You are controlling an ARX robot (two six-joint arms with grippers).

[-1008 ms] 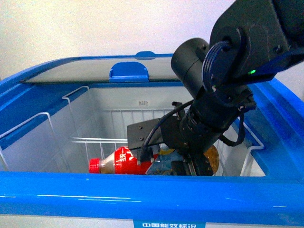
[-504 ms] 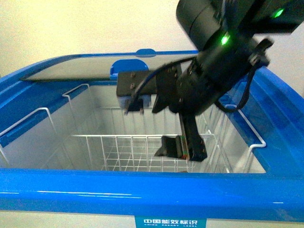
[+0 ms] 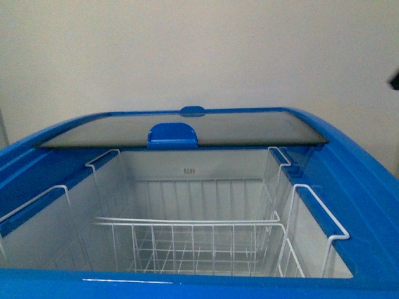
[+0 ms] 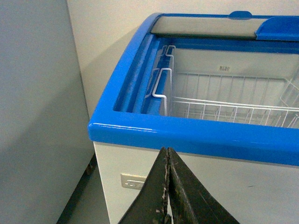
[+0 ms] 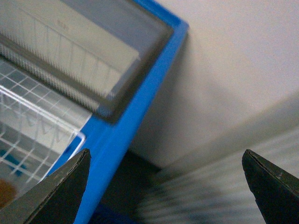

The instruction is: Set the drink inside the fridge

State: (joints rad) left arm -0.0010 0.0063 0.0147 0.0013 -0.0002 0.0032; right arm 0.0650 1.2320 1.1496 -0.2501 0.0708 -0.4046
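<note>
Straight ahead of me stands the fridge (image 3: 368, 205), a white chest with a thick blue top rim, open on the near side. Its sliding glass lid (image 3: 187, 129) is pushed to the far half, the blue handle (image 3: 173, 134) at its near edge. Behind it rises a plain pale wall (image 3: 199, 50). From my left wrist I see the fridge's near left corner, its white front panel below the rim, and a tall grey cabinet (image 4: 37, 116) just beside it on the left.

Inside, white wire baskets (image 3: 187, 240) hang from the rim, with hooked handles on both sides. From the front I see no drink in them; the basket floor near the front rim is cut off from view. In my right wrist view, which is blurred, a small orange-brown patch (image 5: 5, 192) shows through the wire at the picture's edge; I cannot tell what it is.

My left gripper (image 4: 168, 186) hangs outside the fridge, in front of its near left corner, fingers pressed together with nothing between them. My right gripper (image 5: 166, 182) is spread wide and empty, beside the fridge's right side rim.

A second ago my right arm was deep in the basket beside a red-capped bottle; now the arm is out of the front view, and that view is angled higher, so the bottle is not visible.
</note>
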